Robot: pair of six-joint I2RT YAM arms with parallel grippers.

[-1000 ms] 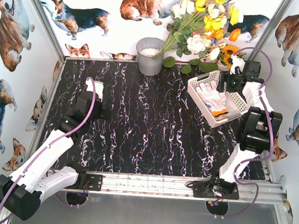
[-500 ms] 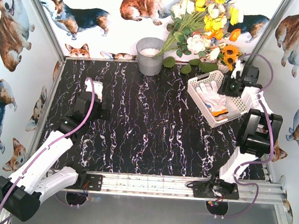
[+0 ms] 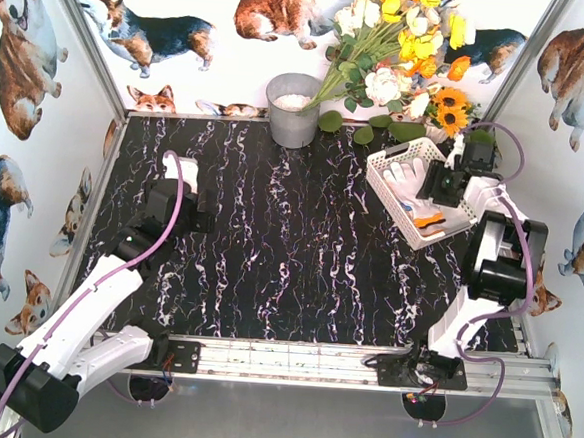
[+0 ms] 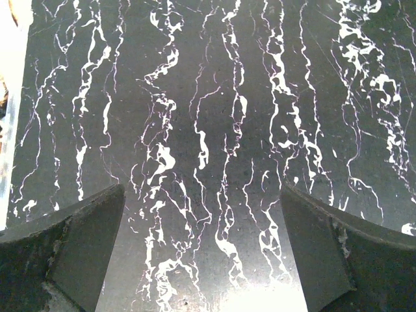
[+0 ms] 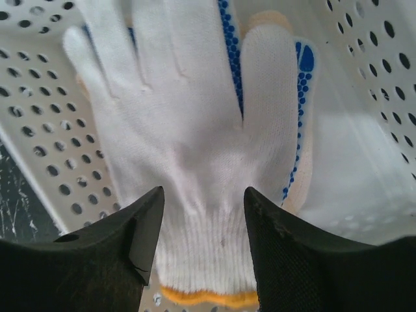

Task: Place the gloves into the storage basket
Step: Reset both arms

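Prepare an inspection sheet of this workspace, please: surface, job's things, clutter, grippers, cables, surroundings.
Surface: black marbled table; no glove seen on it.
Job's things: white storage basket at the far right, holding a white knit glove that lies on top of a blue-dotted glove.
Clutter: grey bucket and a flower bunch at the far edge.
Grippers: left gripper open over bare table; right gripper inside the basket, jaws apart over the white glove's cuff, which lies flat.
Cables: a purple cable loops over the left arm, and another purple cable loops over the right arm.
Surroundings: walls with corgi pictures.
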